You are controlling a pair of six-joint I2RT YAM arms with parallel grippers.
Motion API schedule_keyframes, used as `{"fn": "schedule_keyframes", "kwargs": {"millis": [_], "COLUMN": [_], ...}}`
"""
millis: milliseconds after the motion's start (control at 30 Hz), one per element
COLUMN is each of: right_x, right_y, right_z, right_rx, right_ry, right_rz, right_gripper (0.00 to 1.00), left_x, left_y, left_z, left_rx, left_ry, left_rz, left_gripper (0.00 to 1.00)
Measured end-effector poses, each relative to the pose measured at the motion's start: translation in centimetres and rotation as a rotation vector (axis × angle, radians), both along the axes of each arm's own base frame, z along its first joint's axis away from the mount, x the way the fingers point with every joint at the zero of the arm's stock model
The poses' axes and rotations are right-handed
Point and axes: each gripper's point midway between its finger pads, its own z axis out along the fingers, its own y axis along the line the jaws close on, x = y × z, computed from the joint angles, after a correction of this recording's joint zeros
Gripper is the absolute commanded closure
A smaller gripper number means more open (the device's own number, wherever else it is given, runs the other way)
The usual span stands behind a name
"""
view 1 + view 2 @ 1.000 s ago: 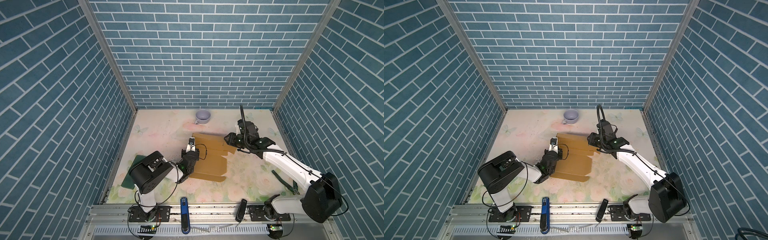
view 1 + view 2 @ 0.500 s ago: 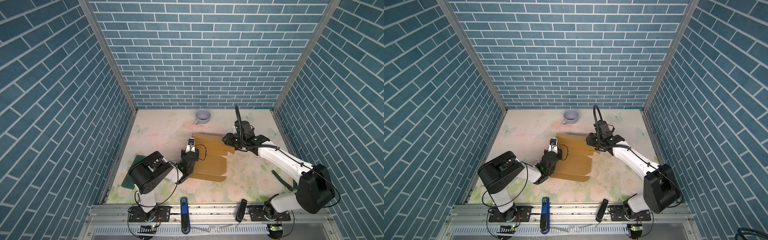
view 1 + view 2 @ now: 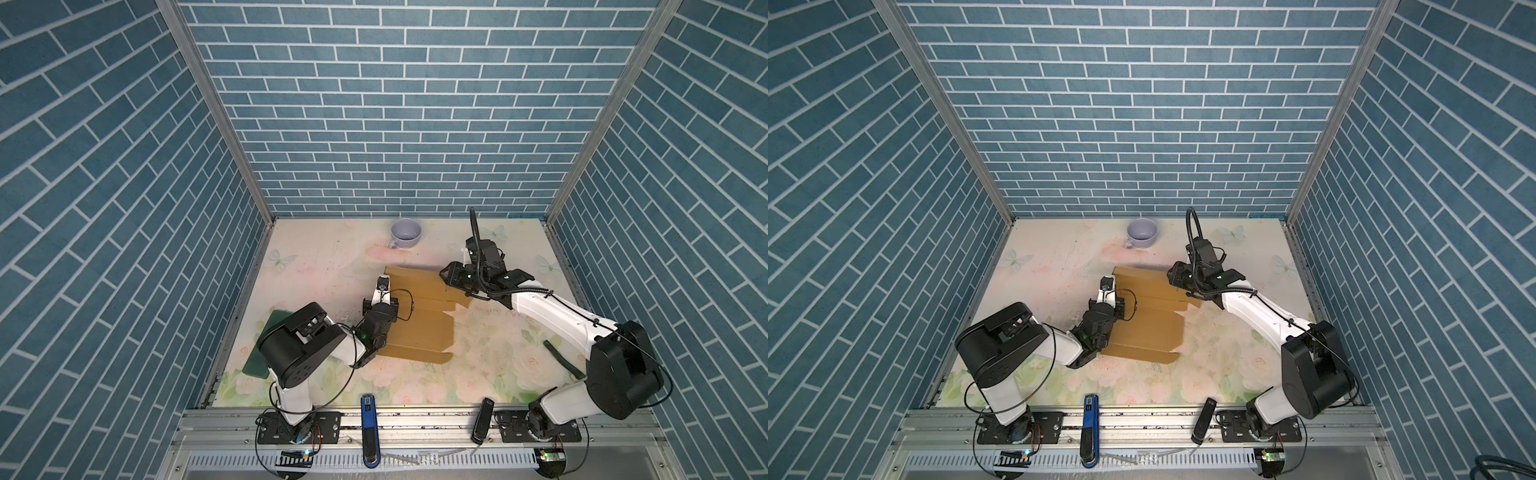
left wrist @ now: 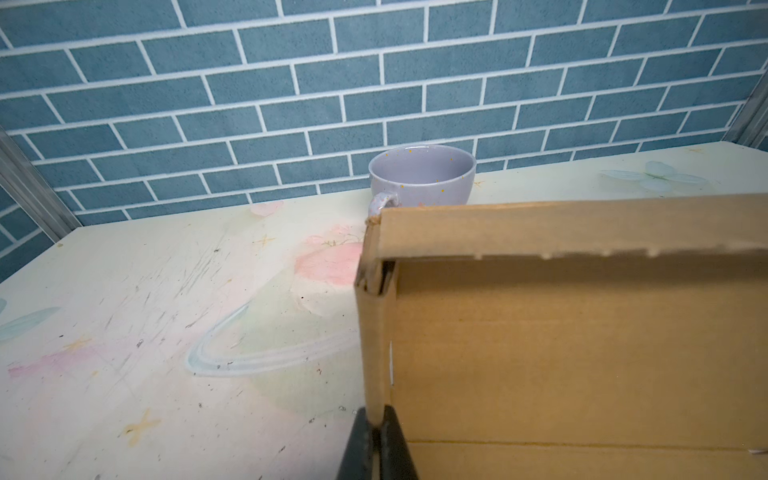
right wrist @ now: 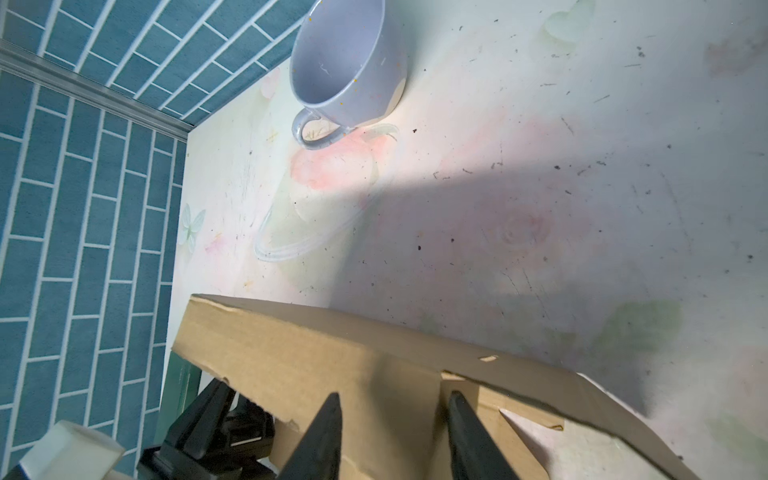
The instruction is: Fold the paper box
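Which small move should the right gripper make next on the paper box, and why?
Probably lower the right gripper and close it on the right side of the paper box: its jaws stand apart over the cardboard, while the left gripper pinches the upright left wall.

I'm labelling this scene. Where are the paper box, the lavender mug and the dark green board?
paper box [image 3: 419, 328]: in a top view, on its middle panel.
lavender mug [image 4: 428, 191]: left wrist view, on its outer wall.
dark green board [image 3: 272, 328]: in a top view, on its far corner.
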Motion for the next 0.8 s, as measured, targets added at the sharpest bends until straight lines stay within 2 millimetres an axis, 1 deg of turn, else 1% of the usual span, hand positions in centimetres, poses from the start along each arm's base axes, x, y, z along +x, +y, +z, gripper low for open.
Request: {"fn": "schedule_keyframes", "kwargs": {"millis": [167, 400, 567, 700, 767, 800], "right_x": [0.3, 0.7, 0.7, 0.2, -0.4, -0.9], "right_y": [0.4, 0.8, 0.8, -0.1, -1.0, -1.4], "right_z": [0.5, 0.2, 0.1, 0.4, 1.3, 2.0], "right_rx": [0.034, 0.051, 0.049, 0.020, 0.004, 0.001], "right_ry": [-0.009, -0.006, 0.000, -0.003, -0.024, -0.041], "right_rz": [-0.007, -0.010, -0.013, -0.027, -0.036, -0.039], "right_gripper": [0.59, 0.59, 0.59, 0.58, 0.58, 0.58], "left_x": [0.1, 0.1, 0.0, 0.0, 0.0, 0.0], "left_y": [0.1, 0.2, 0.4, 0.5, 0.6, 0.6], "left_z": [0.0, -0.1, -0.2, 0.0, 0.0, 0.0], "left_rx": [-0.003, -0.013, -0.006, -0.003, 0.000, 0.001], "left_ry": [0.001, 0.005, 0.012, 0.011, 0.013, 0.014], "left_rz": [0.004, 0.011, 0.016, 0.022, 0.025, 0.027], "left_gripper": [0.93, 0.94, 0.94, 0.95, 0.94, 0.95]}}
